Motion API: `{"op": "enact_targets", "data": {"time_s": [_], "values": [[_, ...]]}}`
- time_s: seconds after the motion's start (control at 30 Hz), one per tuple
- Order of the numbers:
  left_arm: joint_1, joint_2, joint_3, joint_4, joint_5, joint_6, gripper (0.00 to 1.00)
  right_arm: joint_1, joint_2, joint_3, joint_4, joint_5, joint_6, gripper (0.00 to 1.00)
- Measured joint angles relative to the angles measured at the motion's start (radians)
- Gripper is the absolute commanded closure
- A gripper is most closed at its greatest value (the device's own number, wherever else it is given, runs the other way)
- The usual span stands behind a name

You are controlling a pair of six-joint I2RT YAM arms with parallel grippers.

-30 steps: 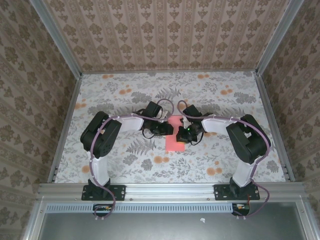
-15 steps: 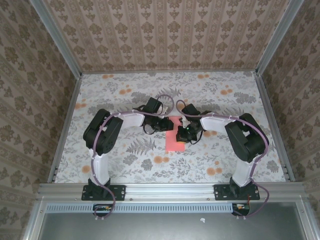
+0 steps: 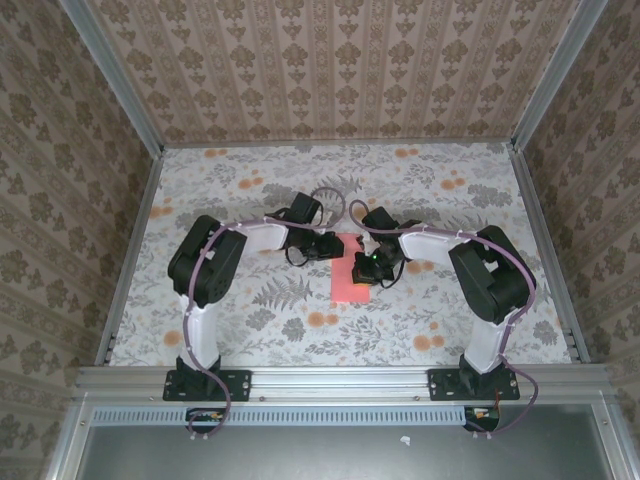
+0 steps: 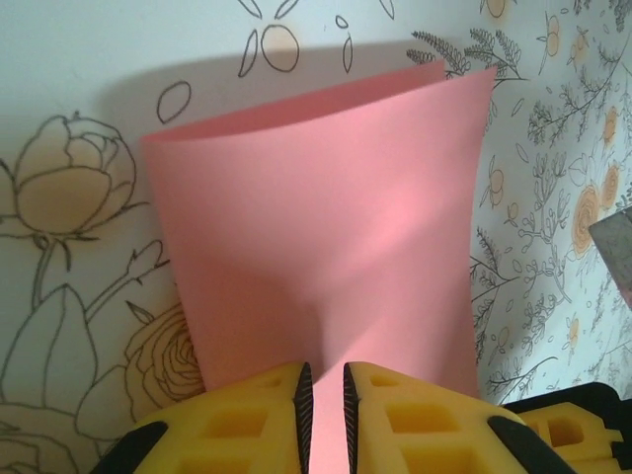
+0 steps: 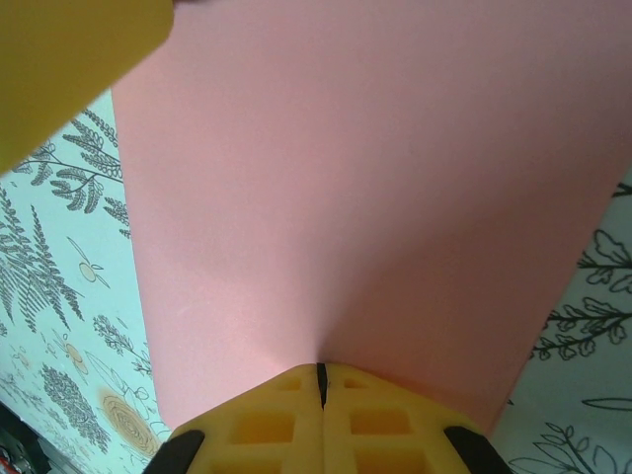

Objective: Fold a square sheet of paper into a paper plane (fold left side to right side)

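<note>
Reaching in from the left, the left gripper [image 4: 326, 380] sits low with its jaws narrow, over the square sheet of paper [image 4: 316, 217], which bows up mid-table. The right gripper [image 5: 319, 373] is closed tight, tips against the smooth pink sheet. There's a flowery tablecloth [image 3: 450, 200] underneath.

From above, partly covered; in the right wrist view, cut off at top: the square sheet of paper [image 3: 349, 288].
</note>
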Motion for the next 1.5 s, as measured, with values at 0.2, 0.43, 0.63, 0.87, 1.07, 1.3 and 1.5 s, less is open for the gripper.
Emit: {"op": "enact_targets", "data": {"time_s": [0.2, 0.43, 0.63, 0.87, 1.07, 1.3, 1.5], "values": [[0.037, 0.056, 0.086, -0.001, -0.015, 0.000, 0.80, 0.000, 0.000, 0.000, -0.002, 0.000, -0.016, 0.96], [0.068, 0.115, 0.178, -0.016, -0.021, 0.002, 0.80, 0.000, 0.000, 0.000, -0.002, 0.000, -0.022, 0.96], [0.069, 0.130, 0.203, -0.030, -0.024, 0.012, 0.79, -0.002, 0.000, -0.001, -0.002, -0.002, -0.024, 0.96], [0.089, 0.096, 0.182, -0.031, -0.048, 0.042, 0.74, -0.010, 0.000, -0.008, 0.026, -0.023, -0.022, 0.83], [0.128, -0.082, 0.076, -0.053, -0.084, 0.062, 0.73, -0.026, -0.035, -0.017, 0.109, -0.035, 0.003, 0.62], [0.063, -0.161, 0.008, -0.047, -0.072, 0.064, 0.74, -0.080, -0.164, -0.058, 0.183, 0.004, 0.023, 0.44], [-0.004, -0.083, 0.007, -0.042, -0.064, 0.049, 0.75, -0.131, -0.194, -0.124, 0.205, 0.014, 0.045, 0.39]]}}
